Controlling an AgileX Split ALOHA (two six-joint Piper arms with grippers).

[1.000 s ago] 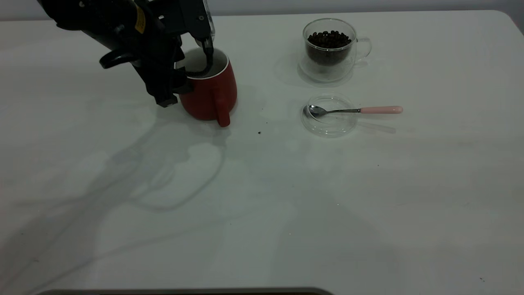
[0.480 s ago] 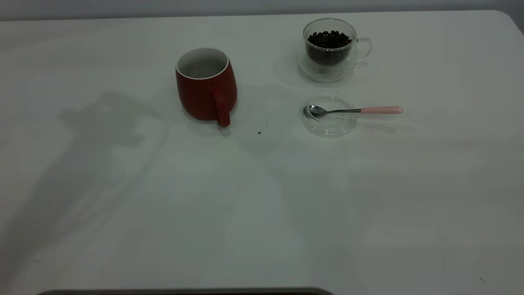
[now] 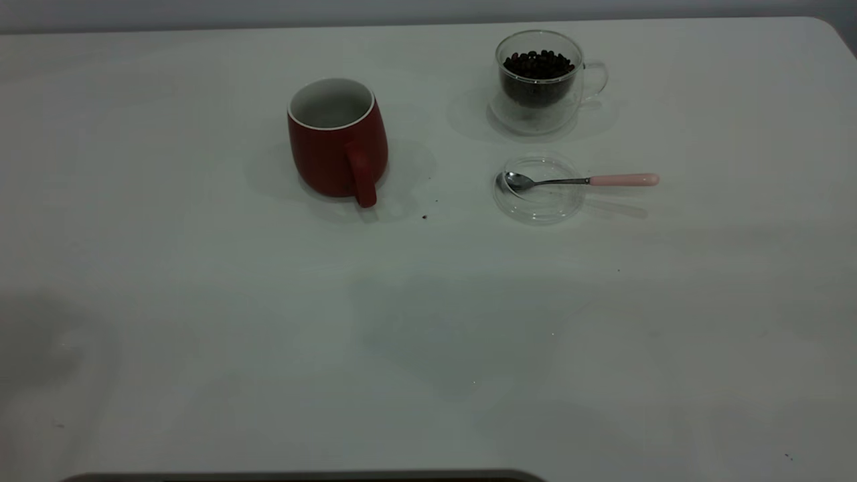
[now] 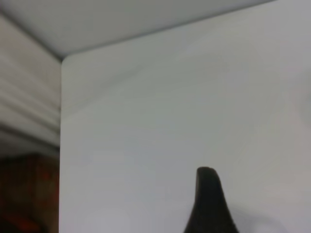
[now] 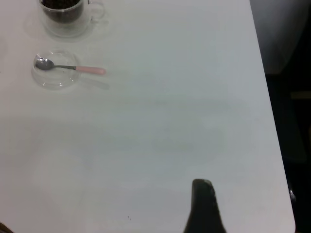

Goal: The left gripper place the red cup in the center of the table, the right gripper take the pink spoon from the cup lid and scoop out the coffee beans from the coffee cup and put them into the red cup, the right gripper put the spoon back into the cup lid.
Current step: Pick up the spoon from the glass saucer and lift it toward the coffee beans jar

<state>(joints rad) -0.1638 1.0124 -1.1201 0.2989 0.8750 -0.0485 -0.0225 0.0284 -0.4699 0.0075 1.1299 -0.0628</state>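
Observation:
The red cup [image 3: 338, 137] stands upright and empty left of the table's middle, handle toward the front. The glass coffee cup [image 3: 539, 80] with coffee beans stands at the back right. The clear cup lid [image 3: 537, 197] lies in front of it, with the pink-handled spoon [image 3: 582, 179] resting across it, bowl in the lid, handle pointing right. Both arms are out of the exterior view. My left gripper [image 4: 208, 194] hovers over bare table near a corner. My right gripper [image 5: 203, 201] is over bare table near the right edge, far from the spoon [image 5: 73, 68].
A few dark crumbs [image 3: 424, 216] lie between the red cup and the lid. The right wrist view shows the lid [image 5: 54, 76], the coffee cup [image 5: 63, 14] and the table's right edge [image 5: 272, 121] with a dark drop beyond.
The left arm let go of the red cup and withdrew left out of the exterior view; its shadow still shows at the left edge. The cup, lid and spoon have not moved.

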